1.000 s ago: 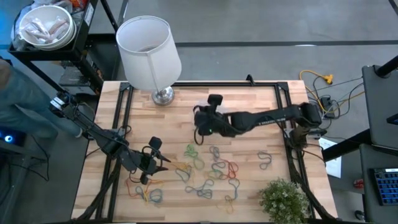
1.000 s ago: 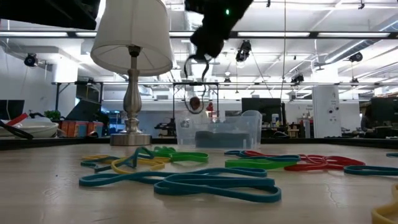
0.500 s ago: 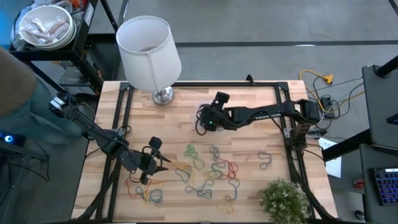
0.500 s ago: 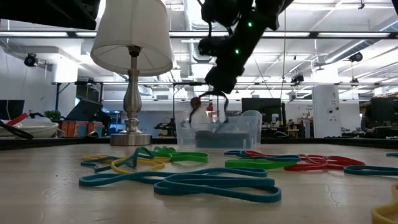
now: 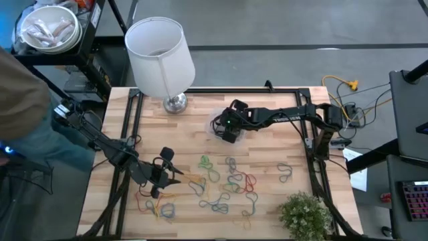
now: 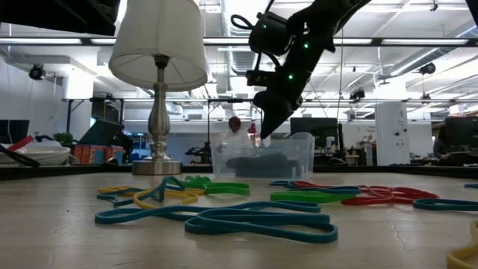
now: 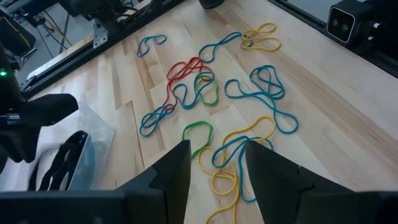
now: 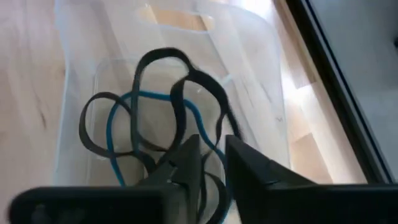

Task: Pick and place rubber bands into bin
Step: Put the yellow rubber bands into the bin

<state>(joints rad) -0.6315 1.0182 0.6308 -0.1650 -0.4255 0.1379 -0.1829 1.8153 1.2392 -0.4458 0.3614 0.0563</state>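
Two black rubber bands (image 8: pixel 180 106) and a blue one lie inside the bin (image 8: pixel 261 93) — right gripper (image 8: pixel 211 163) poised just over it, fingers slightly parted, empty. Left gripper (image 7: pixel 214 165) waits open above the loose rubber bands (image 5: pixel 227 184), well apart from the bin.

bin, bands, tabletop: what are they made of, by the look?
Bin: clear, thin plastic, glossy; the wood shows through its walls. Bands inside it, and those loose on the table: rubber-like and matte, judging by their limp, flat, curling loops. Tabletop: pale wood planks, butcher-block style, with visible seams and grain; probably a satin finish.
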